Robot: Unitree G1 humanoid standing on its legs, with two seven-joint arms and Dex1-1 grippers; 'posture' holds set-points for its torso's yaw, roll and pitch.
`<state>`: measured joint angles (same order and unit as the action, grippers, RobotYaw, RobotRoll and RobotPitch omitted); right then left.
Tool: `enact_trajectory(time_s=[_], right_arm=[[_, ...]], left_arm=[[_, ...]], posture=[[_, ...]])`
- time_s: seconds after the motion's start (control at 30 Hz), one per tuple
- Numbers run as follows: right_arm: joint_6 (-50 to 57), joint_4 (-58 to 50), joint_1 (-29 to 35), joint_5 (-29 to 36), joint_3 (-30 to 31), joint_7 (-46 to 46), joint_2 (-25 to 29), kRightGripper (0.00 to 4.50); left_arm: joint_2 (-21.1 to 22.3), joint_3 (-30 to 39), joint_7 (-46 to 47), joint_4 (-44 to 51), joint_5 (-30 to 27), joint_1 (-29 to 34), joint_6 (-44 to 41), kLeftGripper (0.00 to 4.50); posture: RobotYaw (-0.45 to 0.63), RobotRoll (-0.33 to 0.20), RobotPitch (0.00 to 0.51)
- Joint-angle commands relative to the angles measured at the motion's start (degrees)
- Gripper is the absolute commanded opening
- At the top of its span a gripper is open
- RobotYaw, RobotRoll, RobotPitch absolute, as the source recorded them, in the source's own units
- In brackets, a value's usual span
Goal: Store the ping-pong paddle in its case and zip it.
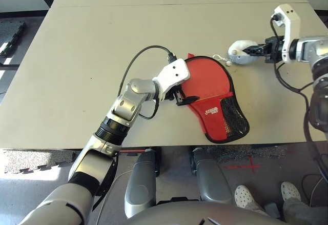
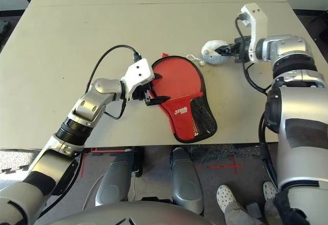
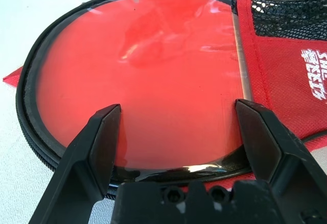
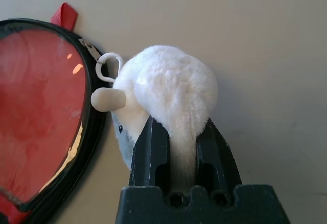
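The red case (image 1: 212,97) lies flat near the table's front edge, mesh pocket (image 1: 234,117) and white logo toward me. Its round end has a clear window (image 3: 153,71) with red showing through. I cannot tell the ping-pong paddle apart from it, and no wooden handle shows. My left gripper (image 1: 180,98) is open at the case's left edge, its fingers (image 3: 99,142) spread over the round end. My right gripper (image 1: 258,50) is shut on a small grey-white plush animal (image 4: 168,86) just right of the case's far tip. The plush animal's white ring (image 4: 106,67) sits by the zipper pull (image 4: 89,48).
The beige table (image 1: 92,45) stretches wide to the left and far side, with a seam across the back. A black cable (image 1: 136,61) loops from my left wrist. A person's white shoes (image 1: 246,194) stand on the floor at the front right.
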<state>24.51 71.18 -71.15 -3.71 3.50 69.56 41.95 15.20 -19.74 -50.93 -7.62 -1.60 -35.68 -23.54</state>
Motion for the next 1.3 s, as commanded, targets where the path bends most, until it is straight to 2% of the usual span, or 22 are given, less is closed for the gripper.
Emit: enact_trajectory(time_s=[0.03, 0.2, 0.3, 0.43, 0.53, 0.67, 0.8, 1.03, 1.13, 1.2, 1.23, 1.3], right_arm=[[0.7, -1.2, 1.49, -3.02, 3.1, 6.31, 4.26, 0.27], [1.44, -5.38, 6.67, -4.83, 8.21, 20.67, 9.77, 0.25], [3.07, -10.33, 10.8, -0.42, 12.55, 22.94, 13.26, 0.25], [8.45, -22.53, 18.31, 11.35, 19.76, 22.94, 20.21, 0.25], [13.14, -34.9, 25.18, 22.15, 24.49, 22.94, 27.46, 0.25], [17.21, -48.06, 32.94, 33.95, 27.27, 22.94, 35.27, 0.25], [18.75, -58.15, 40.15, 41.81, 27.95, 22.94, 40.98, 0.25], [18.32, -64.94, 47.02, 45.69, 26.59, 22.94, 44.19, 0.25], [18.2, -60.2, 44.61, 40.31, 24.13, 22.86, 39.75, 0.25], [18.29, -56.21, 41.53, 37.53, 22.77, 22.9, 37.05, 0.99], [18.31, -55.08, 40.35, 37.2, 22.53, 22.92, 36.58, 1.25], [17.98, -53.43, 38.13, 37.55, 22.5, 22.94, 36.61, 2.04]], left_arm=[[0.38, -2.62, -0.01, -3.81, 1.6, 1.38, -1.23, 4.5], [0.05, -2.79, -0.06, -4.5, 1.61, 1.24, -0.95, 4.5], [0.02, -2.9, -0.04, -4.81, 1.56, 1.25, -0.79, 4.5], [-0.07, -2.93, -0.04, -5.23, 1.49, 1.12, -0.71, 4.5], [-0.17, -2.98, -0.03, -5.5, 1.43, 1.03, -0.63, 4.5], [-0.39, -3.02, 0.13, -5.86, 1.4, 0.87, -0.56, 4.5], [-0.55, -3.05, 0.31, -5.96, 1.37, 0.89, -0.59, 4.5], [-0.52, -3.13, 0.39, -5.67, 1.35, 1.24, -0.7, 4.5], [-0.42, -3.18, 0.38, -5.29, 1.32, 1.33, -0.83, 4.5], [-0.24, -3.18, 0.29, -4.73, 1.28, 1.36, -1.05, 4.5], [-0.12, -3.18, 0.25, -4.41, 1.26, 1.4, -1.15, 4.5], [0.14, -3.14, 0.19, -3.46, 1.19, 1.39, -1.43, 4.5]], posture=[[-0.11, 0.0, 0.248], [-0.13, 0.0, 0.253], [-0.13, 0.0, 0.256], [-0.15, 0.0, 0.26], [-0.15, 0.0, 0.26], [-0.16, 0.0, 0.262], [-0.16, 0.0, 0.265], [-0.15, 0.0, 0.265], [-0.15, 0.0, 0.263], [-0.15, 0.0, 0.259], [-0.14, 0.0, 0.257], [-0.14, 0.0, 0.254]])
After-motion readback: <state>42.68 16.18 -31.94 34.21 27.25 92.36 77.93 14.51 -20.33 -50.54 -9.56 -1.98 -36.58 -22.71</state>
